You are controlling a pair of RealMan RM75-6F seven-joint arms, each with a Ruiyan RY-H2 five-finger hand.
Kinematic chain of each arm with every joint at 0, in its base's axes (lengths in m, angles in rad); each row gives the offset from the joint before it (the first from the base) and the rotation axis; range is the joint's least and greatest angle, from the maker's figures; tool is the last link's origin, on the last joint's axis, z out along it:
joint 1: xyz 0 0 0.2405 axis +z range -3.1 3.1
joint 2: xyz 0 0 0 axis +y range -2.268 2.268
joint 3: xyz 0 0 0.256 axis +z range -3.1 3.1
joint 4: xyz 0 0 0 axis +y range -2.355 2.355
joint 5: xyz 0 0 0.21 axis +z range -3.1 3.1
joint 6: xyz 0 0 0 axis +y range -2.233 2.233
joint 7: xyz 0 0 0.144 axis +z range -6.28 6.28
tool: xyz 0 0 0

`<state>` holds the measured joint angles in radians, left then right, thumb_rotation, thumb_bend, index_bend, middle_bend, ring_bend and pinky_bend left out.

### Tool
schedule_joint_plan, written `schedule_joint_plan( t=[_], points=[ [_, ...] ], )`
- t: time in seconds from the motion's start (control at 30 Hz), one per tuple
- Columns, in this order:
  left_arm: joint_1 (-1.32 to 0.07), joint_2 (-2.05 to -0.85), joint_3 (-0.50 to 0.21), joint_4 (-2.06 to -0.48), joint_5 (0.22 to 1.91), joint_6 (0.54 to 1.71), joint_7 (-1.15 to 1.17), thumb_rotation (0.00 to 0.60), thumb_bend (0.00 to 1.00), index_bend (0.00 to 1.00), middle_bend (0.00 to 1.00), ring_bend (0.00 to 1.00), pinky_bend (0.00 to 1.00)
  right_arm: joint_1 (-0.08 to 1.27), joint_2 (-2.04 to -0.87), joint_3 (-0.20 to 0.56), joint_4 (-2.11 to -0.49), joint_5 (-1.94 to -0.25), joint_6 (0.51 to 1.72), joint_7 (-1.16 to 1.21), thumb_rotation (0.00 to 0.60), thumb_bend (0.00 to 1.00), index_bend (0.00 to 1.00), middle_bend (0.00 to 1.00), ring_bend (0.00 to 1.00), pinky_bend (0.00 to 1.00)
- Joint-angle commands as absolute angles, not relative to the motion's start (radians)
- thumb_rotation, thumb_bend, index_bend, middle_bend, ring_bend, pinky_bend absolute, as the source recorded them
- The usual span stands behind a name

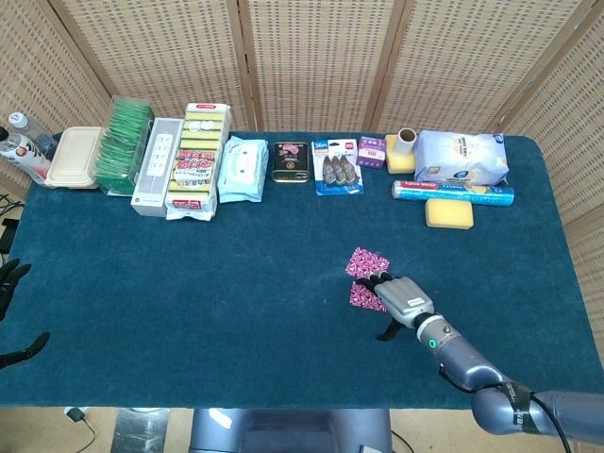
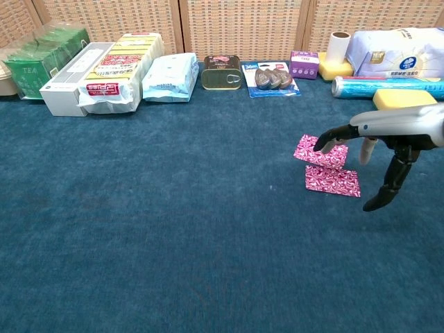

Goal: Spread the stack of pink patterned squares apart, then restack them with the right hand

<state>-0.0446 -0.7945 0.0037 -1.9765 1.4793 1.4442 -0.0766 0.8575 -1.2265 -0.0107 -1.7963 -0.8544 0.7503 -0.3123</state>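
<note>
Two pink patterned squares lie on the dark blue tablecloth point(image 2: 173, 229), right of centre and about midway between the near and far edges. The far square point(image 2: 316, 151) sits turned like a diamond in the head view, one corner pointing to the far side. The near square point(image 2: 332, 181) lies just in front of it, its longer visible edge running left to right in the chest view. The two touch or slightly overlap where they meet; which one lies on top there cannot be told.

The right hand point(image 2: 368, 135) reaches in from the right, palm down, fingers spread and extended leftwards. Its fingertips point(image 2: 322, 143) are over the right part of the far square; whether they press on it or hover cannot be told. The thumb point(image 2: 388, 186) hangs down apart from the fingers, to the right of the near square, and nothing is held. In the head view the same hand point(image 1: 401, 294) covers the right side of both squares.

The left hand point(image 1: 9, 283) shows only at the far left edge of the head view, off the table, as dark fingers; how it is set cannot be told.

Along the far edge of the table stands a row of goods: green tea boxes point(image 2: 38, 59), a white box point(image 2: 69, 78), yellow sponge packs point(image 2: 121, 66), a wipes pack point(image 2: 170, 75), a tin point(image 2: 222, 73), a yellow sponge point(image 2: 406, 101) and a blue foil roll point(image 2: 385, 86).
</note>
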Motion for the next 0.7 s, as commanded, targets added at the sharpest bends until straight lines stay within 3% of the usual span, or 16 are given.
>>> schedule_joint_plan(
  t=[0.03,0.3,0.7],
  points=[
    [-0.044,-0.795,0.004,-1.976,1.479,1.445,-0.077,0.600,0.23,0.00,0.00,0.00,0.06,0.867,-1.259,-0.009,-1.750,-0.833,0.717,-0.292,0.557,0.02,0.11,0.13,0.08,0.26],
    [-0.044,-0.796,0.005,-1.977,1.481,1.445,-0.075,0.600,0.23,0.00,0.00,0.00,0.06,0.871,-1.280,-0.027,-1.725,-0.821,0.696,-0.292,0.555,0.02,0.12,0.13,0.09,0.26],
    [-0.041,-0.797,0.007,-1.979,1.483,1.447,-0.073,0.600,0.23,0.00,0.00,0.00,0.06,0.855,-1.263,-0.097,-1.813,-0.851,0.745,-0.372,0.555,0.02,0.13,0.14,0.09,0.28]
  ],
)
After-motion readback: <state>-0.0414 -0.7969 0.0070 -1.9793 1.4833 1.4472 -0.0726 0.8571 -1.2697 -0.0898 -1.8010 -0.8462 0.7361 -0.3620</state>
